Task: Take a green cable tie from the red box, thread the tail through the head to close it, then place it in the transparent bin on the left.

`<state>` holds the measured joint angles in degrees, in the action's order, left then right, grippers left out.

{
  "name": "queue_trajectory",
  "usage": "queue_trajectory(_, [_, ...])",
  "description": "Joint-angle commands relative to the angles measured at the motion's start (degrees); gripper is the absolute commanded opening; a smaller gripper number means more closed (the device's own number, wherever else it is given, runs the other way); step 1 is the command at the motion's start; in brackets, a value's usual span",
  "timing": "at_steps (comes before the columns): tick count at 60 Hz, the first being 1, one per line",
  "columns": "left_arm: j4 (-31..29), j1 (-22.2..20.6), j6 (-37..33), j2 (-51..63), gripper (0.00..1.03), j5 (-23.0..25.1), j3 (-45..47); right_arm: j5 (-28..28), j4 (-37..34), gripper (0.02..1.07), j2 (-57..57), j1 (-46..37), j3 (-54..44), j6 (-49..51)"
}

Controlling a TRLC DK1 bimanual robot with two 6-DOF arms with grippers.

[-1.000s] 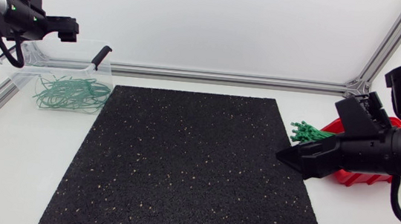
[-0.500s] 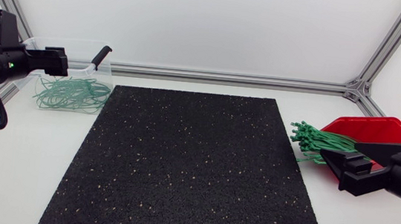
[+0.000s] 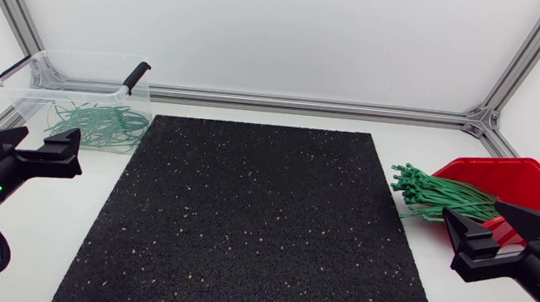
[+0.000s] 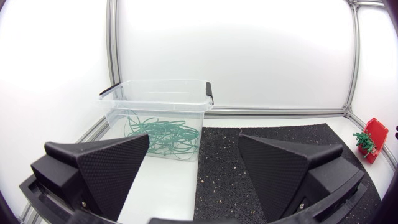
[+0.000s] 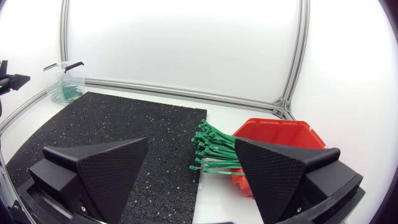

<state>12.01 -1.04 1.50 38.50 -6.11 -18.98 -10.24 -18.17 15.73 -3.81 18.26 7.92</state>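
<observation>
Speckled black mat lies between clear plastic bin and red box.

Bin left of mat, box right

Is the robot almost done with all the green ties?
Not nearly. Some looped green ties already lie in the transparent bin. Both the left gripper and right gripper are open, holding nothing. A bunch of straight ties sticks out of the red box, not yet closed.
</observation>
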Motion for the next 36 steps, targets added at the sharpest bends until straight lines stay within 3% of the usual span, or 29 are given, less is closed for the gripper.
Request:
queue_trajectory(1, [2.32,-0.72,-0.35,-4.93,0.99,-0.04,4.92,1.44,2.64,1.03,-2.34,0.75,-3.35,-1.95])
queue_trajectory(8, [3.02,-0.90,-0.27,-9.94,0.99,0.04,8.52,3.31,5.93,1.03,-5.18,1.40,-6.51,-3.21])
queue_trajectory(36, [-4.04,0.01,-0.84,-23.35,0.99,2.89,13.44,10.24,18.17,1.03,-15.73,3.81,-18.26,-7.92])
